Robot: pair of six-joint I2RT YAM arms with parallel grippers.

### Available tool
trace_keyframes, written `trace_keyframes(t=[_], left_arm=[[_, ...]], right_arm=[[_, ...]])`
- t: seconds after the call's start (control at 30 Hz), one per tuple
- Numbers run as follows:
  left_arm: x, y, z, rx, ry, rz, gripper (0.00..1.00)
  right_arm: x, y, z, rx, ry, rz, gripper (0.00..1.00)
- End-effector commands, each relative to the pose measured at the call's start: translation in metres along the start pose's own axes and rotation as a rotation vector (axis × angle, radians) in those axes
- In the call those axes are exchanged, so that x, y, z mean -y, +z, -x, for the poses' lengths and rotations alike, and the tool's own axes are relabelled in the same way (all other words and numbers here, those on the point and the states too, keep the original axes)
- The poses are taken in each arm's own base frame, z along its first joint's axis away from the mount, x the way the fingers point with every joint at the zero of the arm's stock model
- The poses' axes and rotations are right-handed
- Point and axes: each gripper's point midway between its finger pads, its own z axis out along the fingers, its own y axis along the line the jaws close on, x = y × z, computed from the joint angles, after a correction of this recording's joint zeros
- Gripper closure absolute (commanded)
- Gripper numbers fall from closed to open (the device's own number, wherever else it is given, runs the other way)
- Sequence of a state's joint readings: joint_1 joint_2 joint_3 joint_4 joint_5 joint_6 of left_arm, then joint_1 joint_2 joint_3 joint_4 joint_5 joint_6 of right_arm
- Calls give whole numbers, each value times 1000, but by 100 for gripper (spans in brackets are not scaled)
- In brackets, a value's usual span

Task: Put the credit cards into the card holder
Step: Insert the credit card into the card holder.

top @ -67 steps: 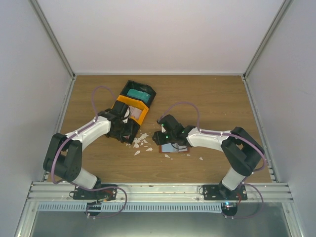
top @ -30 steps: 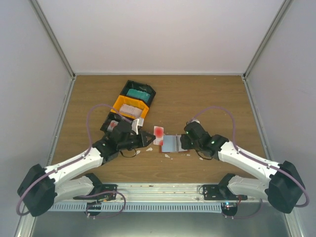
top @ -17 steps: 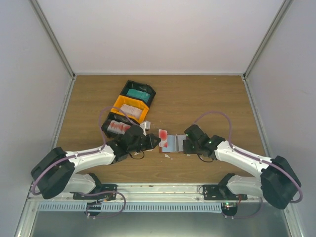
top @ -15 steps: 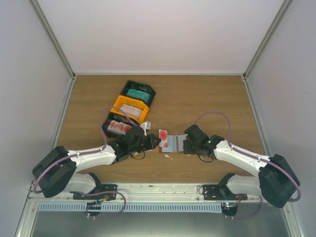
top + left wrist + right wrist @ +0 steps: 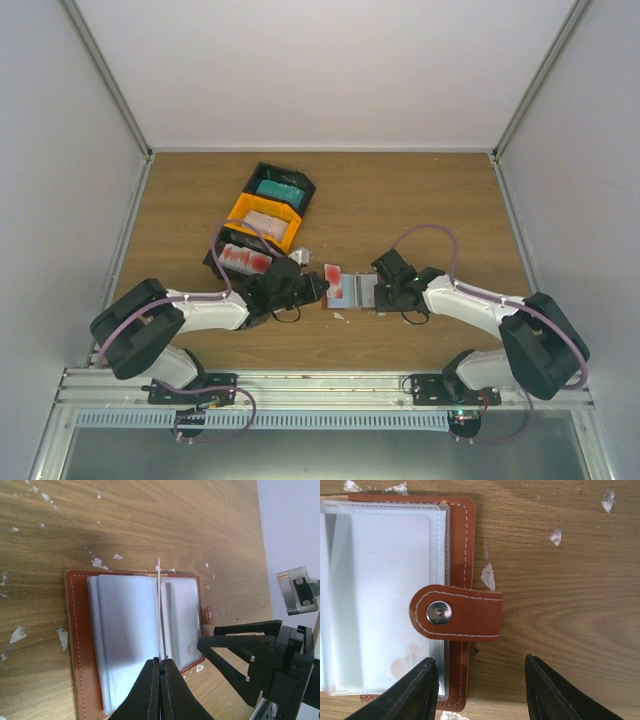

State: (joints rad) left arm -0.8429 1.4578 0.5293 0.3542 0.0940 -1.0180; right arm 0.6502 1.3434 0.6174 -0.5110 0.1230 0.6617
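Wooden table [image 5: 420, 200] holds the open card holder [image 5: 352, 292] in its middle. Our left gripper [image 5: 160, 664] pinches the red-and-white card [image 5: 331, 277] on edge, pockets [image 5: 125, 630] at its 3 o'clock. Our right gripper [image 5: 481, 680] has its fingers apart.

Colours at the card holder, mid-table.
Card holder [image 5: 79, 630]: tan-brown leather, pale stitching, silver snap [image 5: 439, 613]; sleeves [image 5: 385, 580] clear, bluish cast. Red-and-white card [image 5: 330, 277]: blotchy red on white. Tray [image 5: 238, 213] black and orange. Teal cards [image 5: 276, 189]. Table [image 5: 420, 200]: mid-brown wood grain, white flecks [image 5: 488, 576].
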Motion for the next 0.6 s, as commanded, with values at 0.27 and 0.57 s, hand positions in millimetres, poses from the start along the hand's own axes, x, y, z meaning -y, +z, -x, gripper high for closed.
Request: trace_keyframes(t=[0.27, 0.57], left_arm=[[34, 18, 5, 6, 8, -160, 100], [32, 30, -3, -33, -18, -179, 100]], right_arm=[[4, 6, 0, -28, 8, -3, 54], [6, 7, -5, -46, 8, 4, 54]])
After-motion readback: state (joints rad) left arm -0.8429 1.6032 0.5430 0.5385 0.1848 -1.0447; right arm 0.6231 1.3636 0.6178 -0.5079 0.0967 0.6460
